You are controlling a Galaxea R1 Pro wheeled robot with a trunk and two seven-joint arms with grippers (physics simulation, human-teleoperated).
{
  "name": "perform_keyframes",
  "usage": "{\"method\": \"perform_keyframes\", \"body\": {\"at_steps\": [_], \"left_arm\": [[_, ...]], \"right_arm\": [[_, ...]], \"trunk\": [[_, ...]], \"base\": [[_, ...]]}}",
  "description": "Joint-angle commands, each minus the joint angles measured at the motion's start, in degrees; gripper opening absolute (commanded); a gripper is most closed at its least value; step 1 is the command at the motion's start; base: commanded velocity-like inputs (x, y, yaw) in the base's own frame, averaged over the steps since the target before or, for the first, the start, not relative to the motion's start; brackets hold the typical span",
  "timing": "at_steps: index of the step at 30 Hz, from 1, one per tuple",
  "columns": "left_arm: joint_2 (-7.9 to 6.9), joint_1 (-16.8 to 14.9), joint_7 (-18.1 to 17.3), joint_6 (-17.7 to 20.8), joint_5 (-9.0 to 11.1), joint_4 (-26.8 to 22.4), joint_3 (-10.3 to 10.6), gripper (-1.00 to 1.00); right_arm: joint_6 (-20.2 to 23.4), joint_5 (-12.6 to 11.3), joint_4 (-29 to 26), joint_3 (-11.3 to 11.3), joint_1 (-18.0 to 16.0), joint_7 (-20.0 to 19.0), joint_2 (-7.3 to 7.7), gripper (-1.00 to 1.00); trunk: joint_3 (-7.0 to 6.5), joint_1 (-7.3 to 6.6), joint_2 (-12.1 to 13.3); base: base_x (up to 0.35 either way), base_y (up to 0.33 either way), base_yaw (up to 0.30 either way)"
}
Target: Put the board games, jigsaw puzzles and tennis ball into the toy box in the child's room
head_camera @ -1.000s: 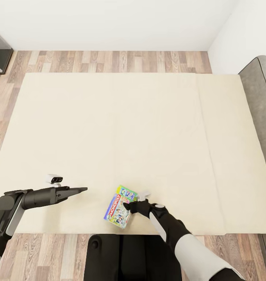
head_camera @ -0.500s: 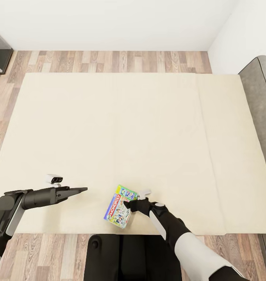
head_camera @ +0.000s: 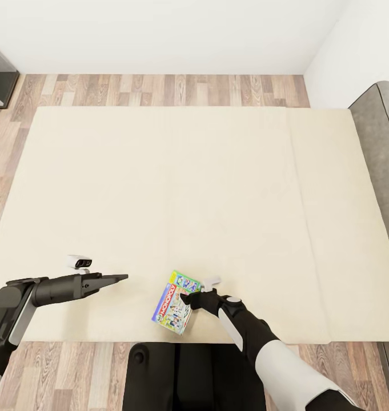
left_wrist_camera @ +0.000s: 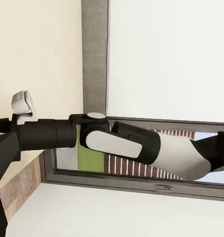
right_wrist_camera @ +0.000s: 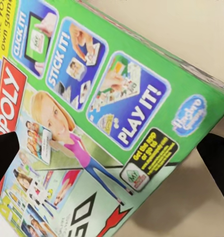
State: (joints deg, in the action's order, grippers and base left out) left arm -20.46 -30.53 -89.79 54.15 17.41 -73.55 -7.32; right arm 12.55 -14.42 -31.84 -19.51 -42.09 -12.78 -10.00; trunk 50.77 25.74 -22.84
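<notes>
Where bed (head_camera: 217, 188) lies, "PLAY IT!" box (right_wrist_camera: 92, 128)

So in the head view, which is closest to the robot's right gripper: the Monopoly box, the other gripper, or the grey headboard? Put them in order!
Measured from the right gripper:
1. Monopoly box: right at it, on the bed's near edge.
2. Left gripper: off to its left, over the bed.
3. Grey headboard: farthest, at the bed's right end.

Black arms, white forearm shells, dark tapered fingers — black base.
</notes>
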Motion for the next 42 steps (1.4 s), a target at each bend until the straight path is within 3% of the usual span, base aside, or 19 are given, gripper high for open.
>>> {"method": "perform_keyframes", "body": {"at_steps": [1, 10, 32, 42], "left_arm": [[-0.02, -0.03, -0.21, 0.6, -0.01, -0.03, 0.02, 1.0], [0.03, 0.02, -0.21, 0.6, -0.01, -0.02, 0.02, 1.0], [0.07, -0.02, -0.21, 0.62, -0.01, -0.02, 0.37, 1.0], [0.07, 0.0, -0.21, 0.6, -0.01, -0.03, 0.37, 1.0]], "right_arm": [[0.13, -0.24, -0.07, -0.01, -0.02, -0.07, 0.0, 1.0], [0.3, -0.29, -0.21, 0.0, -0.04, -1.08, 0.0, 1.0], [0.84, -1.97, -0.16, 0.09, -0.1, -12.05, 0.0, 1.0], [0.73, -2.03, -0.08, 0.09, -0.1, -13.67, 0.0, 1.0]], "trunk": [[0.06, 0.04, -0.08], [0.06, 0.04, -0.08], [0.06, 0.04, -0.08], [0.06, 0.04, -0.08]], "base": [[0.0, 0.0, 0.0], [0.0, 0.0, 0.0], [0.0, 0.0, 0.0], [0.0, 0.0, 0.0]]}}
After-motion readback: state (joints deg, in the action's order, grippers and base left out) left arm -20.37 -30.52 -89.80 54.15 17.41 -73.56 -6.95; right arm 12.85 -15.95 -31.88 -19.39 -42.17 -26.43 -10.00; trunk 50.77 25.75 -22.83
